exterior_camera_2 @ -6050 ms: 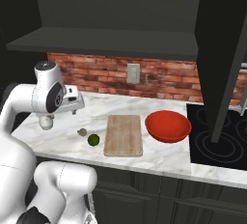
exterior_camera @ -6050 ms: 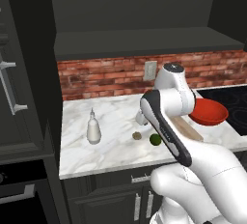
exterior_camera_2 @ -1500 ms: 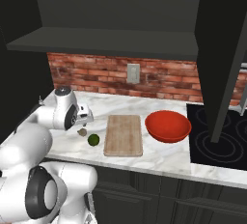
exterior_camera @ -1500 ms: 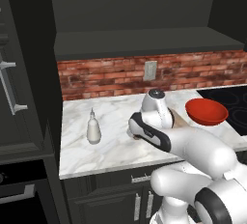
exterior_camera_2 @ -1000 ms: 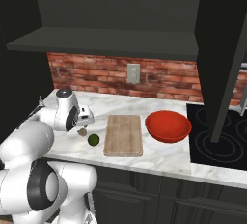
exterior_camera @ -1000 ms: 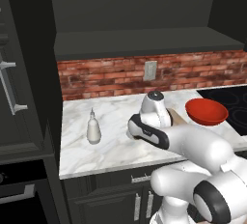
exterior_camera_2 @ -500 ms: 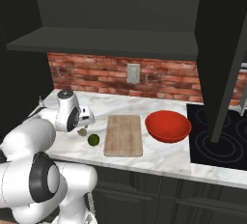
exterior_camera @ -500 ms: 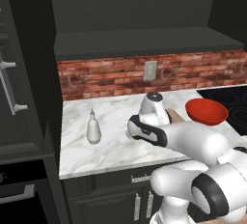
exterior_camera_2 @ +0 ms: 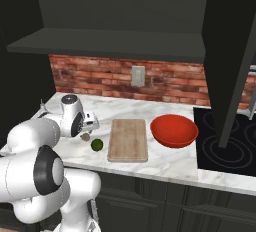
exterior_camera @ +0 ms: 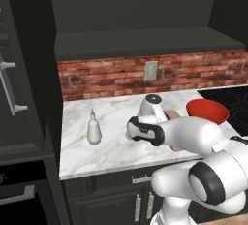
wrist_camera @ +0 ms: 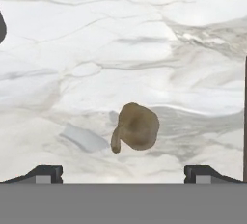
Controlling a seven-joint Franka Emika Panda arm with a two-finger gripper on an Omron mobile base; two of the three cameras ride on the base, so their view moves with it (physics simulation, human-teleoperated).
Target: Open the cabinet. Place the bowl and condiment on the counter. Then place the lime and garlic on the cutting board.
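While our gripper (wrist_camera: 123,172) hangs low over the counter (wrist_camera: 144,35) with its jaws spread wide and holding nothing, we see the garlic (wrist_camera: 136,126) lying on the marble between the fingertips. We find the lime (exterior_camera_2: 97,144) just beside, left of the cutting board (exterior_camera_2: 128,139).

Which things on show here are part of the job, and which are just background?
Job: garlic, lime, cutting board, bowl, condiment, counter, cabinet, open tool.
Background: stovetop, wall socket, brick backsplash.
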